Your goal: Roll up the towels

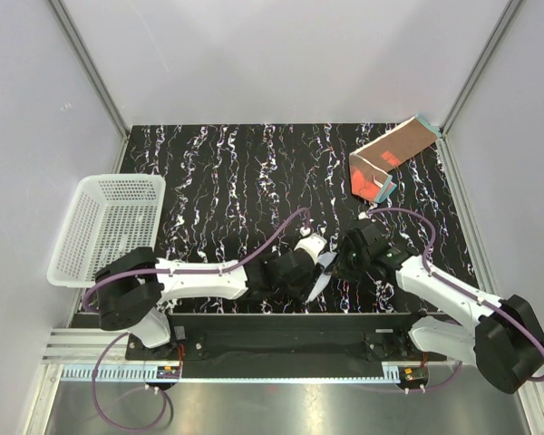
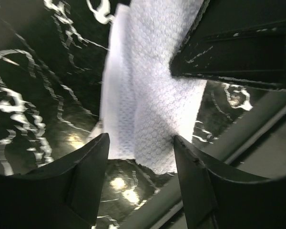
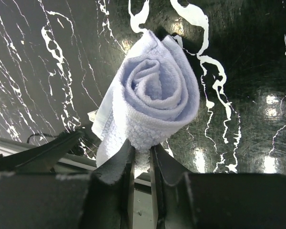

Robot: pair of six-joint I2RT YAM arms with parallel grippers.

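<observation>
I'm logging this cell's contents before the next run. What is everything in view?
white towel: one, white to pale blue, rolled, near edge of the table between the claws
open cardboard box: one, rust-brown with red-orange patch and teal edge, far right corner
basket: one, white perforated plastic, left edge
table: one, black with white marbling
left claw: one, black, open at the white towel
right claw: one, black, shut on the white towel

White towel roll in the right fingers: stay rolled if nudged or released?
Likely floppy: the white towel, pinched by the right fingers, coils loosely. Its outer flap hangs free, so it may unroll when released. Probably light; textured weave shouldn't slip.
</observation>
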